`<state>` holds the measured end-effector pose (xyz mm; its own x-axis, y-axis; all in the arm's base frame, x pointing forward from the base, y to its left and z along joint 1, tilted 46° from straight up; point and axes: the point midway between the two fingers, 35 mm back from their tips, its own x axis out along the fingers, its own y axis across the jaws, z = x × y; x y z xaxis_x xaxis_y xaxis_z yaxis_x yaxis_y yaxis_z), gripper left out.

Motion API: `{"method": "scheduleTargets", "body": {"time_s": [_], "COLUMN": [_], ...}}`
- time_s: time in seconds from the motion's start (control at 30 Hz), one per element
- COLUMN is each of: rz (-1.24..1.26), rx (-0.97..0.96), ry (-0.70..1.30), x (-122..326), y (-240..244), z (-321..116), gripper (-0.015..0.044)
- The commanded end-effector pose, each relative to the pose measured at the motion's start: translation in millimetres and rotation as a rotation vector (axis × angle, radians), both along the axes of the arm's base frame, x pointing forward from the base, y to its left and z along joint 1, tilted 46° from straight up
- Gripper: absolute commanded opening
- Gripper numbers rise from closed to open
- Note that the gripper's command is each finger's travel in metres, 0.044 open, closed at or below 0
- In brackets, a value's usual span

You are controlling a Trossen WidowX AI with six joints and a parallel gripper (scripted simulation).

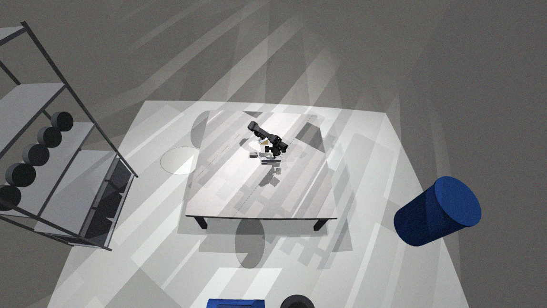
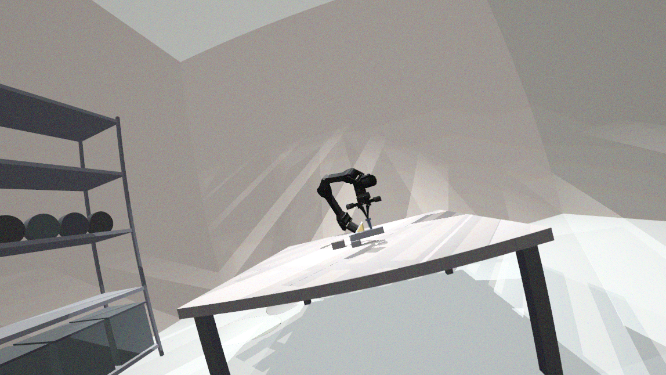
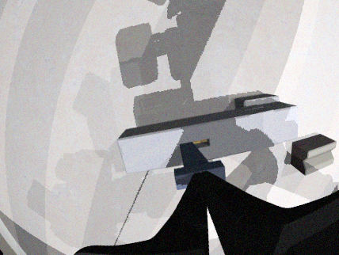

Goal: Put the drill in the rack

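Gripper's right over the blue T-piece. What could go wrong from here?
The shut gripper might slip off the T-piece's narrow crossbar. Off-centre force could tilt its upright stem, or perhaps shift the long block; no clamp shows.

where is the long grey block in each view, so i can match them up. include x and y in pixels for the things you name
Top: the long grey block [image 1: 270, 161] [image 2: 368, 234] [image 3: 150, 152] is near the picture's centre, just below the arm's end.
Exterior: right of centre, on the table, below the gripper [image 1: 274, 157] [image 2: 368, 218] [image 3: 201, 178].
Wrist: across the middle, above the fingertips.
Shared landmark: the small separate block [image 1: 253, 155] [image 2: 338, 244] [image 3: 317, 146], left in top and exterior, right in wrist.
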<state>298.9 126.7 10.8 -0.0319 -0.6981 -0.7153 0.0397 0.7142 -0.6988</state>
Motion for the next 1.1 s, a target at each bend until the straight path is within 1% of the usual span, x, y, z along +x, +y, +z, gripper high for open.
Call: {"method": "scheduleTargets", "body": {"time_s": [0.0,1.07], "rz": [-0.001,-0.001], "rx": [-0.003,-0.004], "ry": [0.004,0.004], "x": [-0.2,-2.7], "y": [-3.4,-11.8], "z": [-3.3,-10.1], "gripper": [0.0,0.0]}}
